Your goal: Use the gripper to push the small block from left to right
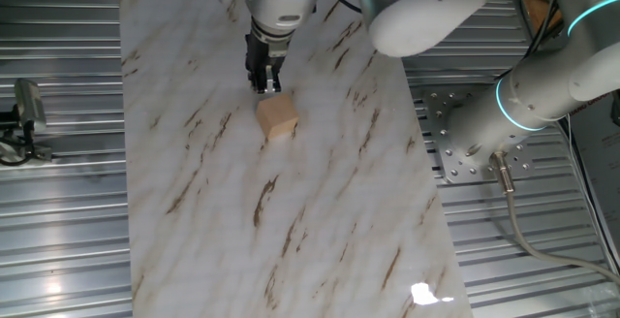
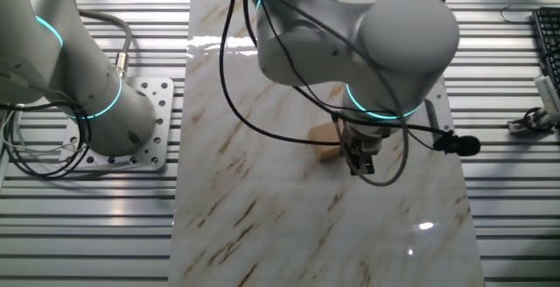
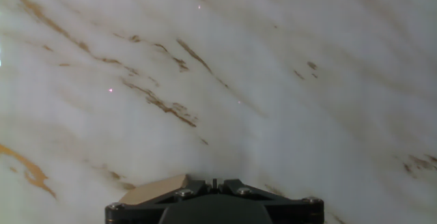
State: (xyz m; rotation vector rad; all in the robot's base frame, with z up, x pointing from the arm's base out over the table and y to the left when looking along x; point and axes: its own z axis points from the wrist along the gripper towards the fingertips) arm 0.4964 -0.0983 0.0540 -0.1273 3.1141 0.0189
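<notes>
Now | claw (image 1: pixel 266 83) closed, gripping nothing | tips just beside small block (image 1: pixel 278 117) | marble table (image 1: pixel 339 211)

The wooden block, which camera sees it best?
One fixed view: the block sits whole just below the gripper. In the other fixed view the arm half hides it; the hand view catches only a tan sliver.
</notes>
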